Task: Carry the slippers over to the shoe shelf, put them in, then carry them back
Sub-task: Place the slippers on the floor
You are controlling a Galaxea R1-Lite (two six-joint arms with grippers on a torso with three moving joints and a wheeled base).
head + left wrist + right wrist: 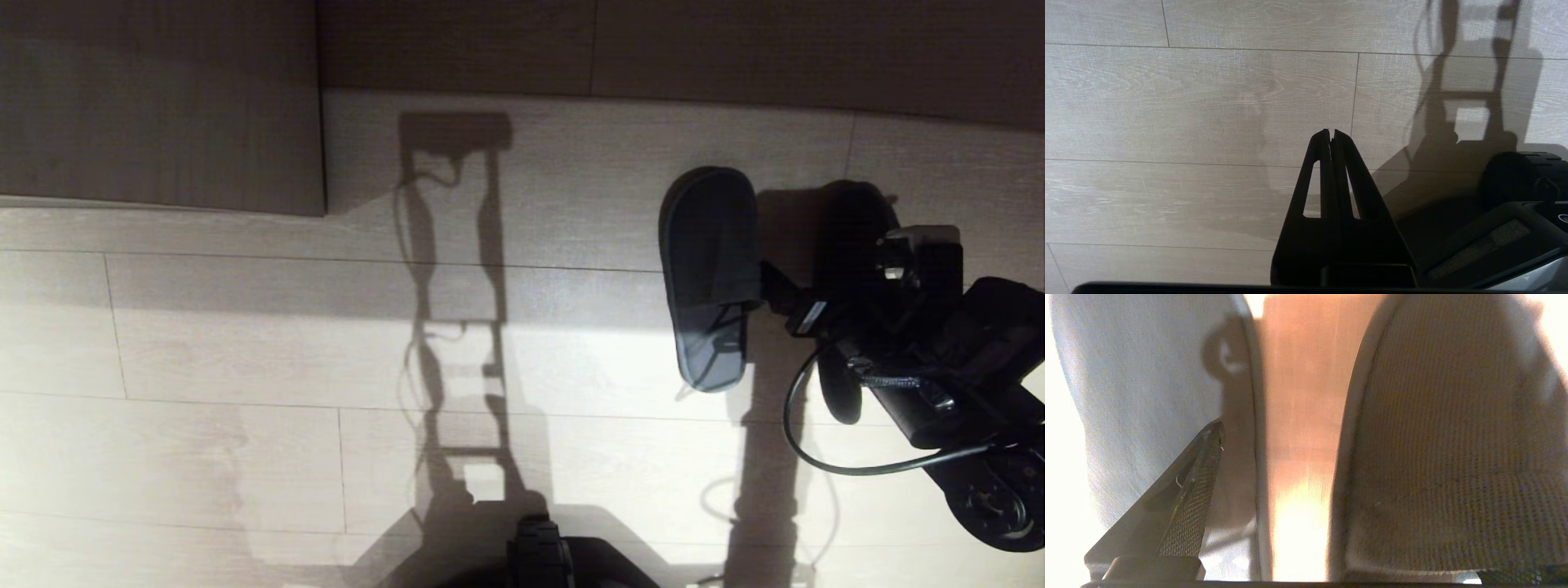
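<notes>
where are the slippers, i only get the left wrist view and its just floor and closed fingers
Observer: The head view has the slippers side by side on the floor, on the robot's right.
Operator: is the right gripper on them yet
Observer: The right gripper is low over them, open and holding nothing.
Operator: where do the fingers sit
Observer: In the right wrist view, one finger lies over one slipper's inner edge, beside the bare gap between the pair.
</notes>
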